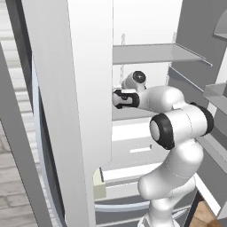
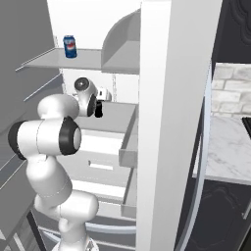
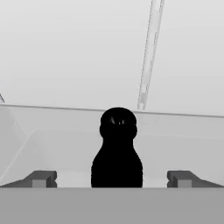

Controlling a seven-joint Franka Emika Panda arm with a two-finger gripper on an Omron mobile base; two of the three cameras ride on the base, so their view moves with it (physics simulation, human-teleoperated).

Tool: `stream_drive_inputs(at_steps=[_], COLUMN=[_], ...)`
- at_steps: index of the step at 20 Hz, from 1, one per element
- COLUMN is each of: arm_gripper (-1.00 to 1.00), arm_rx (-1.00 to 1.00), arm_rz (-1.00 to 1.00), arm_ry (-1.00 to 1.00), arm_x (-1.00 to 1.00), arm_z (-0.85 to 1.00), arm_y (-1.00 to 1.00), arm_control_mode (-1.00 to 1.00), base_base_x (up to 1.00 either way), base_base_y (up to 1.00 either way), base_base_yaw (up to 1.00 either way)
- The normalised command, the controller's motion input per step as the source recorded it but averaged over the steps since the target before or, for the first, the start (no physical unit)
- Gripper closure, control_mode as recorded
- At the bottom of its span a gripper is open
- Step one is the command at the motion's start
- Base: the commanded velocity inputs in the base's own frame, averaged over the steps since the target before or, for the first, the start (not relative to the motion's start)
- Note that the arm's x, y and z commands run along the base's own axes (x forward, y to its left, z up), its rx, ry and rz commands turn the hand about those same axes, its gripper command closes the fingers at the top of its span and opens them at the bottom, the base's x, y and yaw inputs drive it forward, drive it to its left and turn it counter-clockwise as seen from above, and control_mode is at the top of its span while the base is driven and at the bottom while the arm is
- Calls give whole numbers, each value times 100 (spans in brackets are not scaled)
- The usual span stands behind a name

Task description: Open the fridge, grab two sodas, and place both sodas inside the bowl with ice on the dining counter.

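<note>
Pale brick wall (image 2: 230, 88), wood floor (image 1: 205, 215), dark cabinet (image 2: 215, 215)

Both base views flank the arm, facing the open fridge (image 1: 146, 53); the hand view looks closely along its shelf.

Blue can (image 2: 70, 46) on upper fridge shelf (image 2: 59, 60); dark object (image 3: 117, 151), perhaps bottle, below.
</note>
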Motion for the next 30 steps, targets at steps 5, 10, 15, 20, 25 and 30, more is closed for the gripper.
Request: stream_drive_inputs(at_steps=[5, 10, 15, 20, 25, 30], arm_gripper=[-100, -100, 100, 100, 100, 100], arm_rx=[0, 0, 0, 0, 0, 0], arm_rz=[0, 0, 0, 0, 0, 0], arm_ry=[0, 0, 0, 0, 2, -8], arm_x=[12, 11, 14, 9, 0, -44], arm_z=[-19, -22, -21, -7, 0, 0], arm_y=[1, 0, 0, 0, 1, -3], arm_control_mode=[-100, -100, -100, -100, -100, -100], base_base_x=[0, 0, 0, 0, 0, 0], base_base_y=[0, 0, 0, 0, 0, 0], base_base_yaw=[0, 0, 0, 0, 0, 0])
